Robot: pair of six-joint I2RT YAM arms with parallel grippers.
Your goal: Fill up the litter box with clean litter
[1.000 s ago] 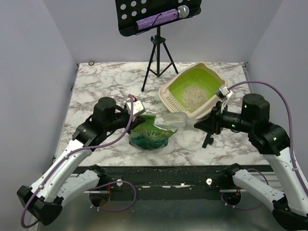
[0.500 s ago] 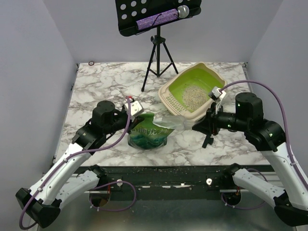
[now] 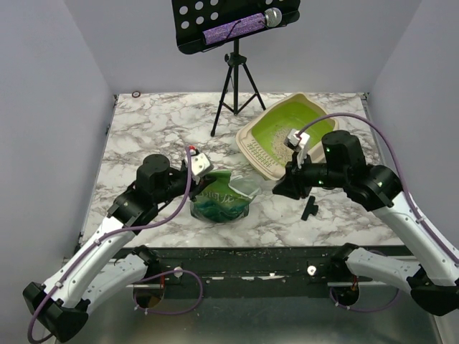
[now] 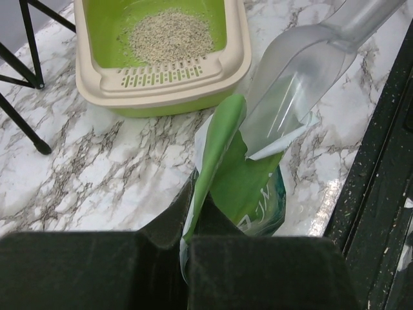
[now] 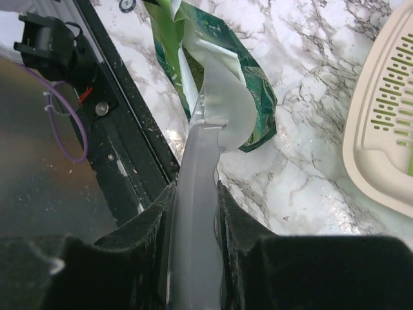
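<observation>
Scooping step: right gripper (image 5: 193, 213) is clamped on the clear scoop (image 4: 303, 61), its blade entering the green bag (image 3: 219, 201), whose rim the left gripper (image 4: 187, 242) pinches. Litter box (image 3: 251, 143) sits just beyond, holding some clean litter (image 4: 171, 32). Next: dig, lift level, carry over.

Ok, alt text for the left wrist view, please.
The left gripper pinches the edge of a green bag while a clear plastic scoop dips into its open mouth. Behind, on the marble table, the litter box holds a small pile of clean litter.
</observation>
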